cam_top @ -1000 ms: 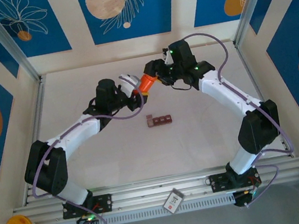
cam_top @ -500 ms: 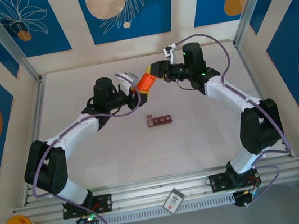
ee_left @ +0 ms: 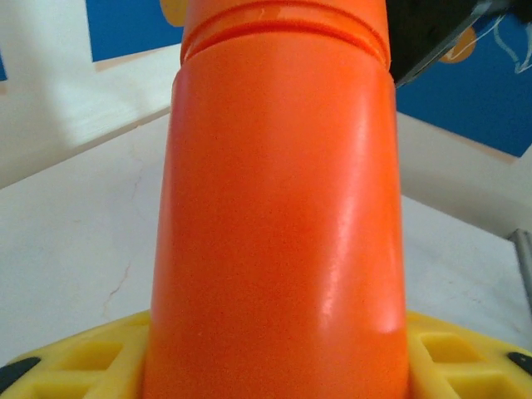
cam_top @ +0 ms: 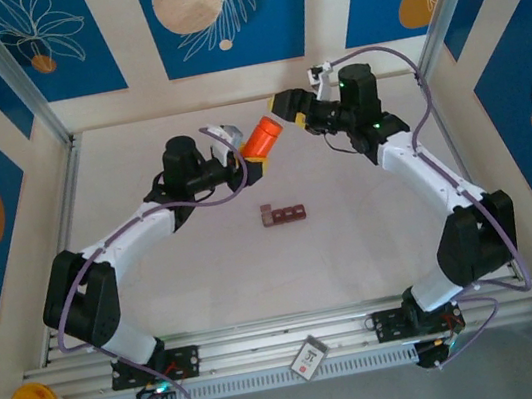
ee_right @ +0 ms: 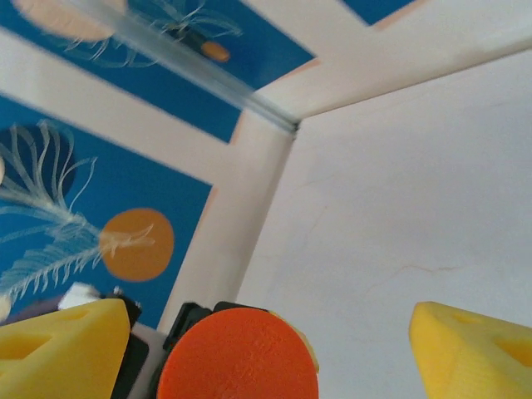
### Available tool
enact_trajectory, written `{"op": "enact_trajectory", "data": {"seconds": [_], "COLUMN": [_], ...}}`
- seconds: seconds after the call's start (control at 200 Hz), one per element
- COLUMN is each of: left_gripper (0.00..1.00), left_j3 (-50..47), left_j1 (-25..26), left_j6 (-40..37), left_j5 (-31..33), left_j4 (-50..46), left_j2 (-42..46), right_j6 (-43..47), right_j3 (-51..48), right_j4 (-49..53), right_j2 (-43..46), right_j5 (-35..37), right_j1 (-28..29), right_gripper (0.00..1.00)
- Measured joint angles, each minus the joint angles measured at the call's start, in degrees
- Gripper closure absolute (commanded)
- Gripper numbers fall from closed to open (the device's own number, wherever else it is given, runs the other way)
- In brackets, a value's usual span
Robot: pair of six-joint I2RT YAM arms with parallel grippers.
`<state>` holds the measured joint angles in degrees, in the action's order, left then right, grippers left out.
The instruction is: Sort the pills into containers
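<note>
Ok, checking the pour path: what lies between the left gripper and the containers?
Nothing; in the top view the table stretch between the left gripper, shut on the orange bottle, and the containers is bare.

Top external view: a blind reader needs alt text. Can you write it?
The left gripper holds a tilted orange bottle over the table; the open right gripper sits just off its top. A four-compartment reddish-brown container strip lies nearer the arm bases.

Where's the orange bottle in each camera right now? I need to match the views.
Top external: the orange bottle is tilted, upper centre, held by the left gripper.
Left wrist: up close in the centre, running top to bottom.
Right wrist: its round orange end, bottom, left of centre.
Shared landmark: the blue wall panels.
</note>
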<state>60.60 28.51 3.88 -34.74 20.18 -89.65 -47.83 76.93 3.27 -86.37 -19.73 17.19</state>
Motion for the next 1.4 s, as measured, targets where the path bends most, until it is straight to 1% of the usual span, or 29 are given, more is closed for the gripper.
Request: {"op": "enact_trajectory", "data": {"seconds": [0.105, 0.225, 0.425, 0.595, 0.71, 0.765, 0.815, 0.88, 0.925, 1.005, 1.08, 1.16, 1.27, 1.401], "left_gripper": [1.0, 1.0, 1.0, 1.0, 1.0, 1.0, 1.0, 1.0, 1.0, 1.0, 1.0, 1.0, 1.0, 1.0], "left_j3": [0.02, 0.02, 0.04, 0.11, 0.11, 0.11, 0.15, 0.22, 0.31, 0.31, 0.31, 0.31, 0.31, 0.31], "left_j1": [0.35, 0.57, 0.98, 1.53, 1.77, 1.84, 1.88, 1.97, 2.05, 2.16, 2.14, 2.1, 1.86, 0.55], "left_j6": [-3.43, -6.91, -9.55, -10.54, -10.73, -10.97, -11.02, -11.19, -11.34, -11.34, -11.32, -10.82, -8.74, -2.19], "left_j5": [3.08, 6.23, 8.72, 9.55, 9.77, 9.79, 9.79, 9.81, 9.81, 9.94, 9.97, 9.94, 9.22, 3.63], "left_j4": [-2.32, -4.72, -6.32, -6.47, -6.6, -6.62, -6.71, -6.93, -7.26, -7.48, -7.41, -6.99, -5.92, -3.17], "left_j2": [0.02, 0.02, 0.02, 0.02, 0.02, 0.02, 0.02, 0.02, 0.02, 0.02, 0.02, 0.02, 0.02, 0.0], "right_j6": [-2.32, -4.09, -5.07, -5.07, -5.22, -5.46, -5.27, -5.2, -5.64, -5.33, -5.16, -4.33, -1.95, 0.42], "right_j3": [2.14, 3.26, 5.31, 5.66, 5.7, 5.7, 5.7, 5.73, 5.77, 5.86, 5.86, 5.35, 2.16, -3.32], "right_j4": [5.31, 9.81, 13.66, 15.28, 15.87, 15.93, 15.93, 15.89, 15.78, 15.69, 15.47, 13.75, 6.99, -5.84], "right_j2": [0.39, -0.02, -2.54, -4.37, -5.18, -5.38, -5.42, -5.42, -5.42, -5.42, -5.42, -5.38, -5.09, -4.44], "right_j5": [4.66, 7.39, 9.03, 9.53, 9.57, 9.73, 9.73, 9.73, 9.68, 9.68, 9.6, 8.59, 3.72, -4.98], "right_j1": [0.28, 1.29, 4.35, 6.43, 7.1, 7.21, 7.23, 7.23, 7.23, 7.23, 7.21, 6.75, 5.16, 2.78], "right_gripper": [0.11, 0.1, 0.1, 0.12, 0.19, 0.27, 0.32, 0.42, 0.47, 0.51, 0.52, 0.51, 0.47, 0.44]}}
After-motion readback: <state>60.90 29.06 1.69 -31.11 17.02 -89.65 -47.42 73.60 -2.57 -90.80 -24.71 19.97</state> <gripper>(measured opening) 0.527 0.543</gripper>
